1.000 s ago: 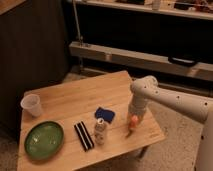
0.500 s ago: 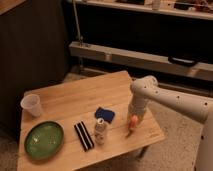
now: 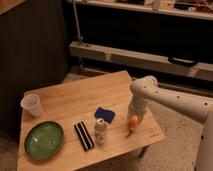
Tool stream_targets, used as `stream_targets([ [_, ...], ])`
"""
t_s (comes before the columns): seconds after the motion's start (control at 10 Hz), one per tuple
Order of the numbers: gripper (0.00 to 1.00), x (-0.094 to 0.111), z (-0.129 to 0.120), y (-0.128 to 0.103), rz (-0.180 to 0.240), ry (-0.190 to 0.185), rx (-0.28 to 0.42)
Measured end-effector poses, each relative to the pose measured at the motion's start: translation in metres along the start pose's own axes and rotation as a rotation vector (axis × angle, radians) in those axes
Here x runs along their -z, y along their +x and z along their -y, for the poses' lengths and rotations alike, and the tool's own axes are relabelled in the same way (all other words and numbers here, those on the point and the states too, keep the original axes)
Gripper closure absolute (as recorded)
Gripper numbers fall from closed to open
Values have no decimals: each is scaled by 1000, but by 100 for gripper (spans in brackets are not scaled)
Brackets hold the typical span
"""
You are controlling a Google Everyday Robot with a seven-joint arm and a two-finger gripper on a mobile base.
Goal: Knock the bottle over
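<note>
We are hovering our tool [image 3: 133, 126] low over the counter [image 3: 70, 97]; the bottle [image 3: 100, 131] is standing upright near it, toward the green plate [image 3: 44, 140].

End effector [image 3: 133, 125] just R of bottle [image 3: 100, 131]; cup [image 3: 31, 105] far L.

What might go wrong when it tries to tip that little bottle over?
The hand hangs low over the right side of the table, apart from the bottle. A sweep toward it may also shove the blue object just behind, or drive the bottle into the black striped object beside it. The bottle stands near the front edge, so once toppled it might roll off.
</note>
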Motion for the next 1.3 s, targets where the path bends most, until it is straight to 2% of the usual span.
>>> stream_targets([
  [0.2,54,16,4,-15,-50,6,38],
  [0.4,55,53,11,-52,-127,27,104],
  [0.5,62,74,14,-78,-152,42,148],
  [0.6,74,92,18,-111,-170,74,201],
  [0.8,94,105,14,-161,-175,175,300],
  [0.9,99,105,14,-178,-172,232,363],
  [1.0,100,102,15,-193,-163,290,432],
  [1.2,100,102,19,-201,-146,352,499],
  [1.3,100,103,22,-197,-126,434,585],
])
